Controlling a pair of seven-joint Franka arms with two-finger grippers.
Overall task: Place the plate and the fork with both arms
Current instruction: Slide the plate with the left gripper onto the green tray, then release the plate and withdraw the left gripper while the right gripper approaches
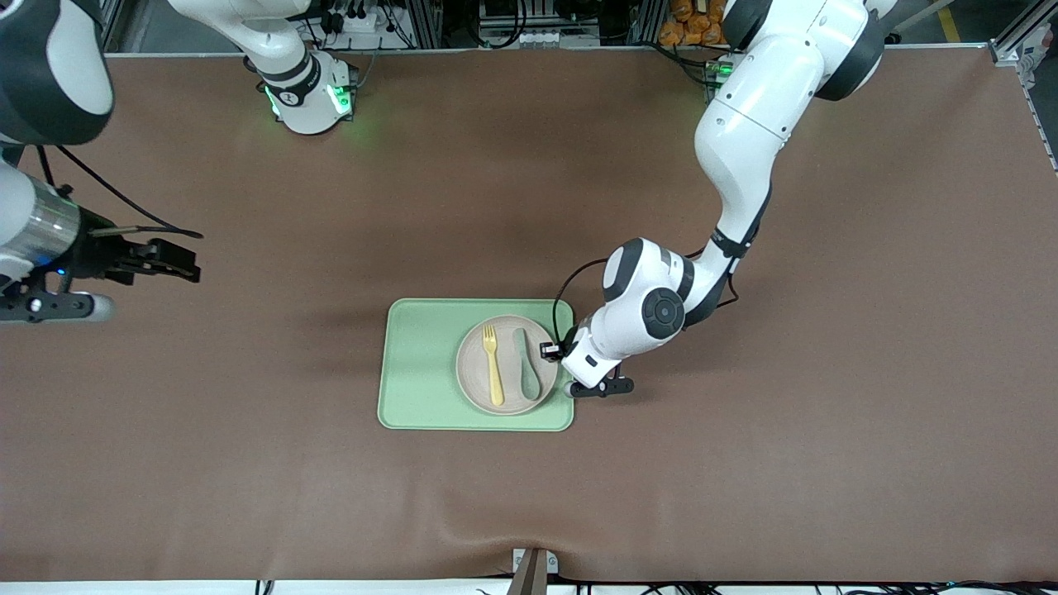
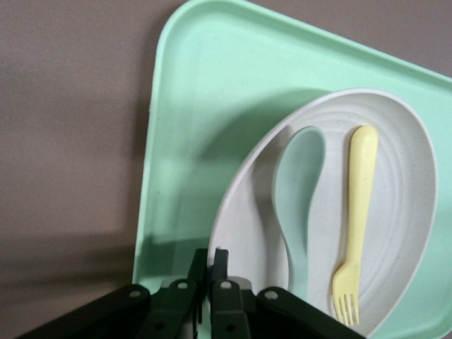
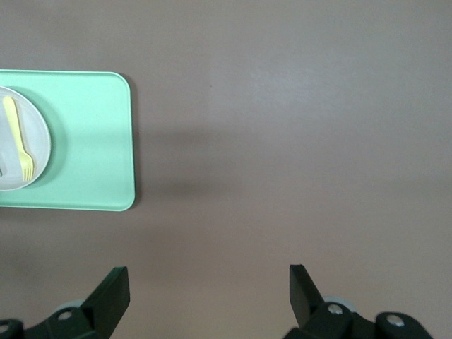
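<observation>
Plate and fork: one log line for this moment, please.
plate on tray | fork, spoon on plate | left gripper shut at plate rim | right gripper open over bare table

Tray and spoon on the brown bench

A rectangular light-green tray (image 1: pixel 421 368) with rounded corners lies flat near the middle of the brown bench (image 1: pixel 826 463) — closer to the front camera than to the bench's top edge. A grey-green spoon (image 1: pixel 527 364) rests within the tray's outline — toward the left arm's end, bowl end nearer the camera.
</observation>
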